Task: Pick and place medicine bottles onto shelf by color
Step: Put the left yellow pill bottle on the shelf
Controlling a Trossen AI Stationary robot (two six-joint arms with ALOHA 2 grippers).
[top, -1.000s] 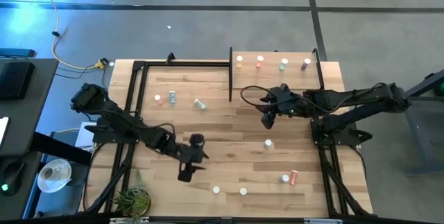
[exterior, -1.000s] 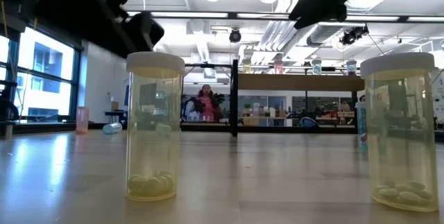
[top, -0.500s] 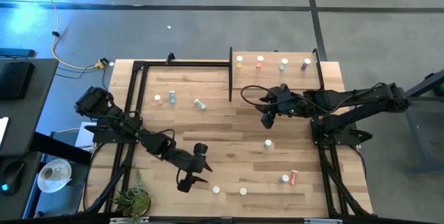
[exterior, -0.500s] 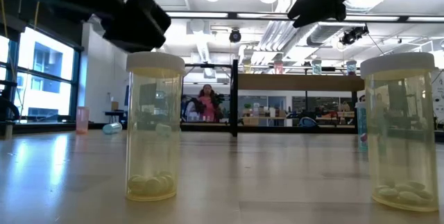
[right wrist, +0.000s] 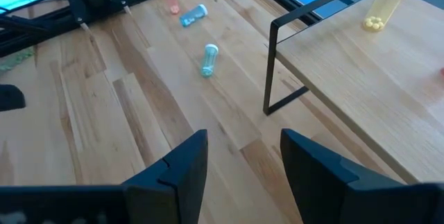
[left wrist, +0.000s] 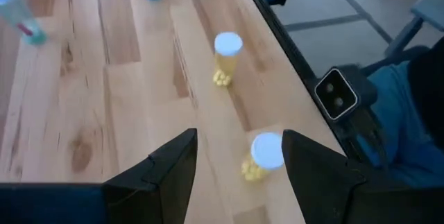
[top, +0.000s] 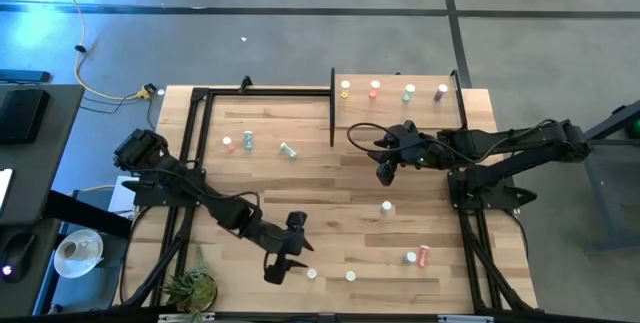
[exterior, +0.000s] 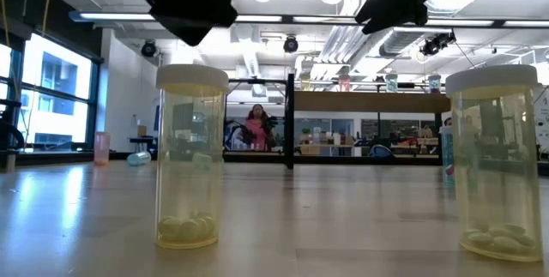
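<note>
Two yellow medicine bottles with white caps stand upright near the table's front edge [top: 312,274] [top: 350,276]. My left gripper [top: 285,266] hovers open just left of them. In the left wrist view the closer yellow bottle [left wrist: 263,156] stands just beyond the fingertips of the left gripper [left wrist: 239,175], untouched, with the other yellow bottle [left wrist: 227,57] farther on. My right gripper [top: 385,175] hangs open above the table in front of the shelf [top: 400,113]. The shelf carries yellow [top: 345,88], pink [top: 375,88], teal [top: 408,93] and purple [top: 441,91] bottles.
More bottles are on the table. A pink bottle [top: 228,144] and a teal bottle [top: 248,141] are at the far left, with a teal one [top: 288,150] lying beside them. One stands mid-right [top: 387,207]; a teal and pink pair [top: 416,256] sits near the front right. A plant [top: 190,288] is at the front left corner.
My left gripper has moved toward the table's near edge and to the right, closing in on the two yellow bottles, and stays open. In the low view it has slid over the left yellow bottle. The right arm has kept still.
</note>
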